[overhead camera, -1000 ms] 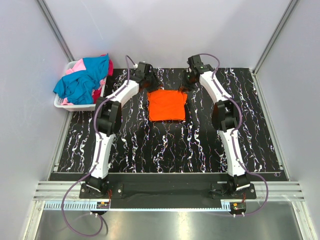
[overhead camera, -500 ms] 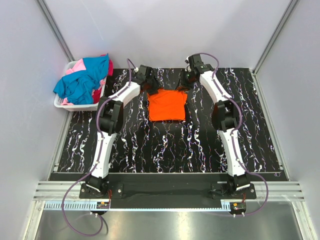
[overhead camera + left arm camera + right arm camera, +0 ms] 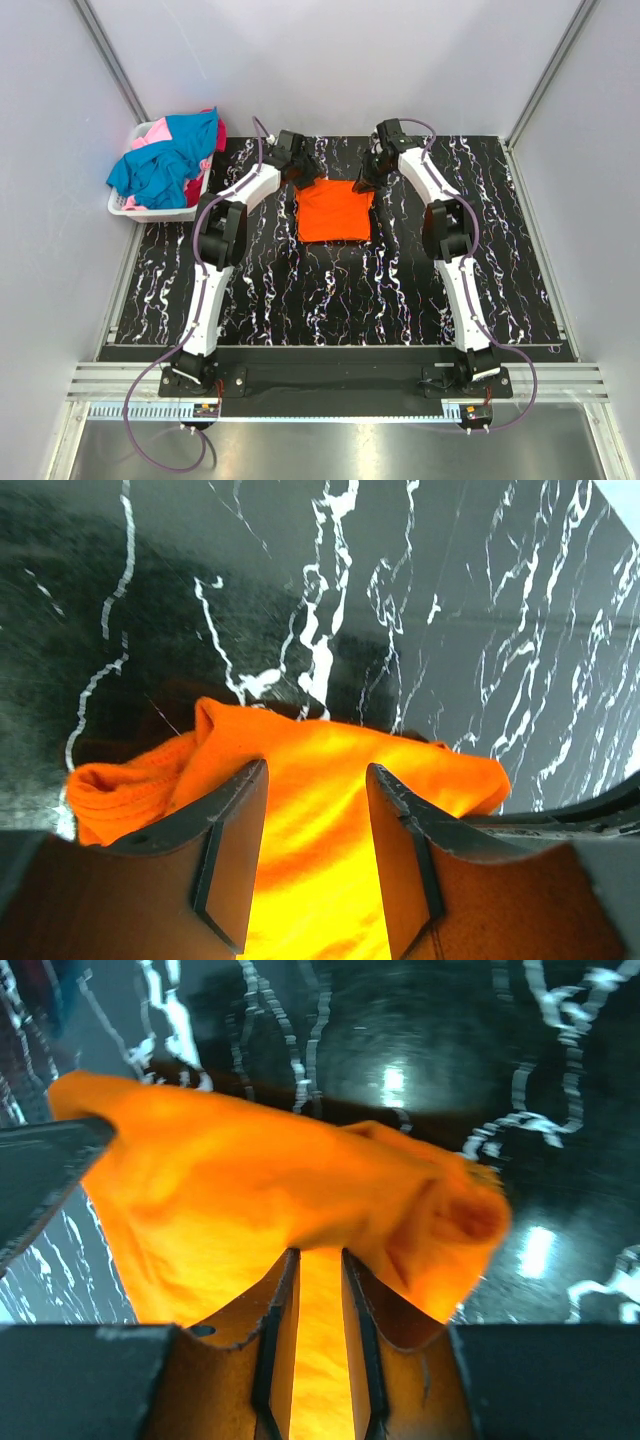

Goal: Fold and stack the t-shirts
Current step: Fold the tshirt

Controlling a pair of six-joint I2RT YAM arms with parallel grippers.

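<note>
Orange t-shirt (image 3: 335, 211) far corners: left pincer (image 3: 315, 850) straddles, right pincer (image 3: 320, 1330) hovers slightly open.

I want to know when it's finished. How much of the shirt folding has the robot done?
Done: the orange t-shirt lies as a neat folded rectangle on the table. In hand: the left gripper and right gripper both reach over its far corners, the right one slightly open over the cloth. Left: teal, pink and red shirts wait heaped in the white basket, so it's an early stage.
</note>
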